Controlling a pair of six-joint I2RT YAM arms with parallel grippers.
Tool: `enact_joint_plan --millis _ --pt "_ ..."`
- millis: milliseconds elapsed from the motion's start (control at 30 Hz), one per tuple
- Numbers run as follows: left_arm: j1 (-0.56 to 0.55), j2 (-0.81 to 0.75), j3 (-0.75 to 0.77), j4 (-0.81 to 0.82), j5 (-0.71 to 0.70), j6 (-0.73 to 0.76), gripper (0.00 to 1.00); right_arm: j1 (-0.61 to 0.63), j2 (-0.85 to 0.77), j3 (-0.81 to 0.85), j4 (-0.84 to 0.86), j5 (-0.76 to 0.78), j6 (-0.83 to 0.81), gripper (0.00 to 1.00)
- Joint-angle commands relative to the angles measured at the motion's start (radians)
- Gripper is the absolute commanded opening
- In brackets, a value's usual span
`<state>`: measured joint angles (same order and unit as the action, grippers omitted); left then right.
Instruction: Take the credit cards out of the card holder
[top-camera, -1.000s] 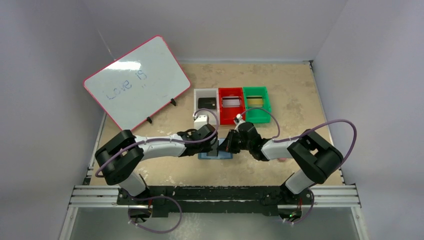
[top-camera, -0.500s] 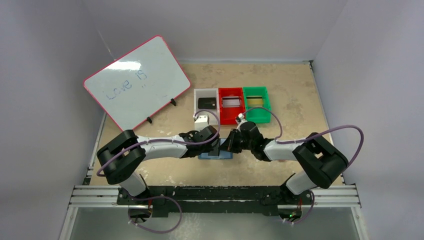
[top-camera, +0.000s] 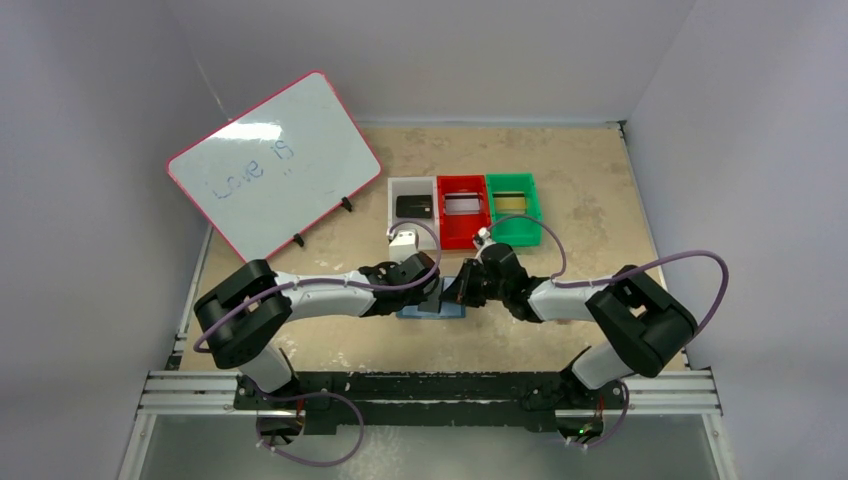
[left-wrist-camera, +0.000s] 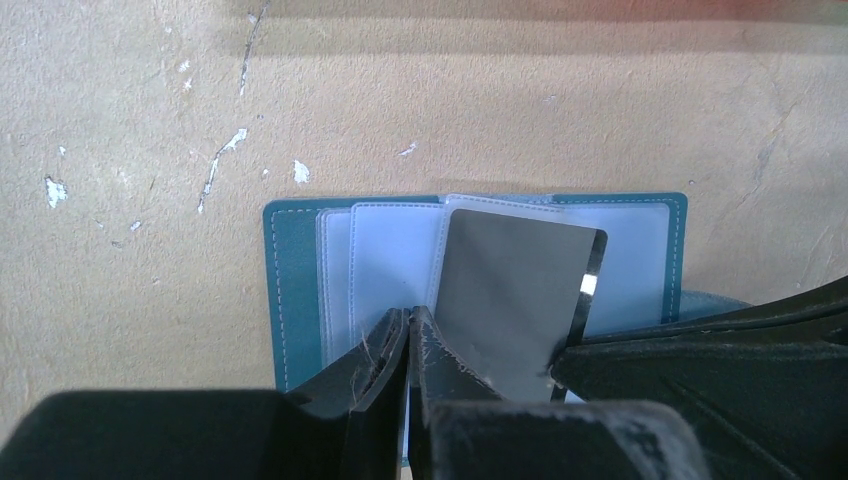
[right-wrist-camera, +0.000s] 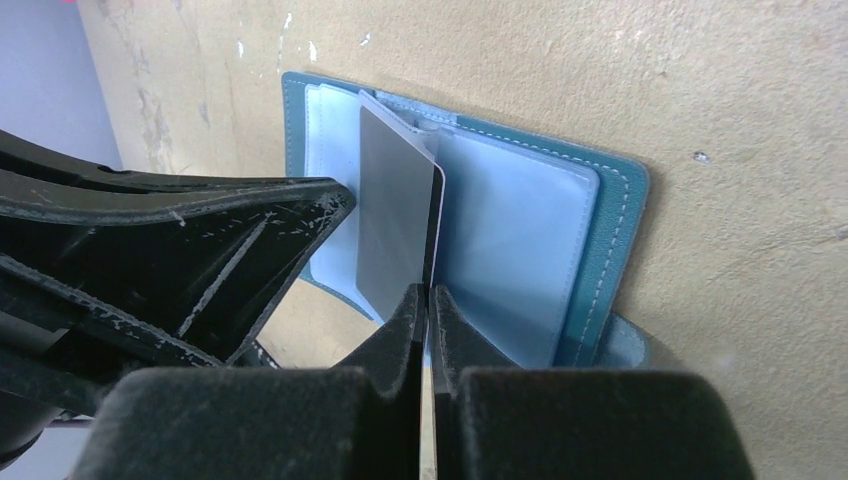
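Set-up on a tan table (top-camera: 600, 180): a pink-rimmed whiteboard (top-camera: 275, 160) propped at the far left, and at mid-table a row of white bin (top-camera: 412, 182), red bin (top-camera: 463, 238) and green bin (top-camera: 517, 236). One card to each: black card (top-camera: 413, 206), silvery card (top-camera: 463, 204), gold card (top-camera: 511, 201). Sorted one to a bin, it seems, with most of the job done.

Just on the near side of the bins, between the two wrists: the card holder (top-camera: 432, 311). Laid open and flat, slate-blue cover down, pale blue clear sleeves fanned upward, white stitching round the edge.

Pressed onto a sleeve beside the fold: the left gripper (left-wrist-camera: 408, 325), with jaws closed tip to tip. Likely there to keep the holder from lifting along with the card. Hard to say from the wrist view whether pinching a sleeve edge or merely pushing down.

Clamped on the near long edge of the grey credit card (right-wrist-camera: 395, 230): the right gripper (right-wrist-camera: 428, 300), with jaws drawn tight on the thin edge. Held so for a pull away from the sleeves. Matt grey face, rounded corners, tilted up off the holder, far end down among the sleeves near the fold.
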<state>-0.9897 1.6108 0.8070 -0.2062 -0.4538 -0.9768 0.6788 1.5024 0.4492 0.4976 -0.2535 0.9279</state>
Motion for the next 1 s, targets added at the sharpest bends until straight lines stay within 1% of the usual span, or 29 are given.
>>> enact_joint_plan --millis 0,100,200,267,400,600,700,800,867,967 --pt "0.005 0.05 -0.049 -0.141 -0.028 0.01 0.03 -0.007 -0.006 0.021 -0.11 0.037 -0.053 0.0" --pt "0.005 0.047 -0.044 -0.144 -0.029 0.009 0.03 -0.007 0.008 0.049 -0.161 0.056 -0.079 0.0" --pt "0.005 0.016 -0.039 -0.133 -0.019 0.008 0.04 -0.007 0.025 0.065 -0.169 0.047 -0.107 0.0" --pt "0.006 -0.016 -0.03 -0.104 -0.01 0.017 0.07 -0.007 0.034 0.069 -0.154 0.035 -0.115 0.0" --pt "0.005 -0.047 0.049 -0.092 -0.001 0.026 0.16 -0.007 0.061 0.08 -0.136 0.027 -0.115 0.0" --pt "0.005 -0.047 0.115 -0.037 0.018 0.033 0.22 -0.007 0.076 0.08 -0.122 0.02 -0.115 0.0" --pt "0.005 -0.008 0.12 -0.02 0.062 0.035 0.22 -0.007 0.075 0.077 -0.122 0.022 -0.114 0.0" --pt "0.006 0.014 0.084 0.019 0.11 0.02 0.21 -0.007 0.073 0.075 -0.119 0.023 -0.113 0.0" --pt "0.006 0.031 0.064 0.018 0.111 0.006 0.17 -0.007 0.069 0.073 -0.12 0.022 -0.113 0.0" --pt "0.005 0.05 0.046 -0.03 0.075 -0.012 0.12 -0.007 0.056 0.071 -0.116 0.02 -0.114 0.0"
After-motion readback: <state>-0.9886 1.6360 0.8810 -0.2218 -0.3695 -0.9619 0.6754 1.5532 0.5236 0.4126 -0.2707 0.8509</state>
